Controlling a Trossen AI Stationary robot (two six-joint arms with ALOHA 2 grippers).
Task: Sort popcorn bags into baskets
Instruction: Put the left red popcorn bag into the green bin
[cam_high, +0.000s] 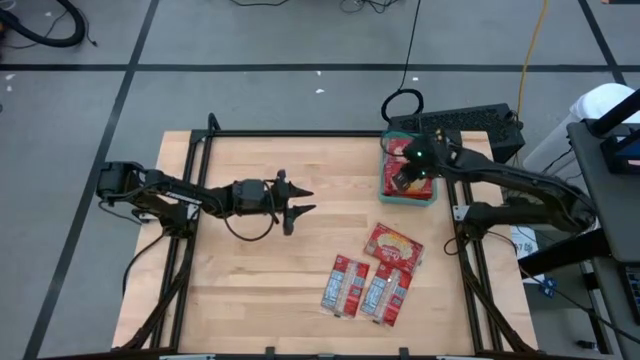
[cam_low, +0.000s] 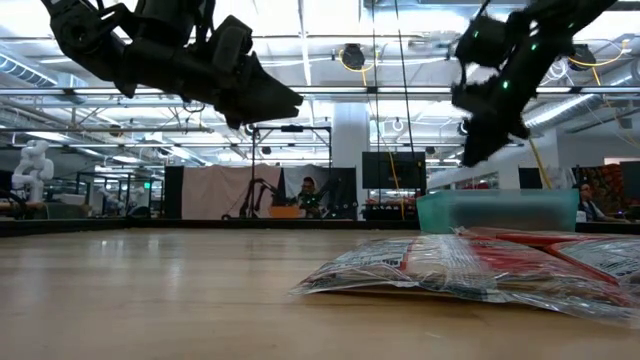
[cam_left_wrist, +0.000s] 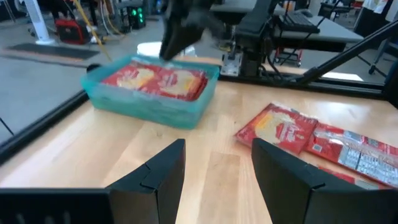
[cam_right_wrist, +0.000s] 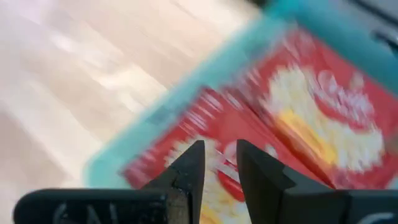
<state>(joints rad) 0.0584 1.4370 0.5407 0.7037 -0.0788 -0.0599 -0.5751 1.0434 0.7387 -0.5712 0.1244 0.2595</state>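
The teal tray (cam_high: 408, 200) stands at the table's far right and holds red popcorn bags (cam_left_wrist: 155, 81), picture side up. My right gripper (cam_high: 405, 176) hovers just above those bags (cam_right_wrist: 323, 106), its fingers a narrow gap apart with nothing between them. Three more bags lie flat on the wood nearer the front: one with the popcorn picture (cam_high: 393, 245) and two with silvery-blue panels (cam_high: 345, 285) (cam_high: 386, 296). My left gripper (cam_high: 308, 200) waits open above the middle of the table, pointing toward the tray (cam_left_wrist: 149, 106).
A black keyboard-like box (cam_high: 470, 122) sits just beyond the tray at the far right corner. A black frame runs round the table's edges (cam_high: 290, 134). Bare wood lies between my left gripper and the loose bags (cam_low: 470, 265).
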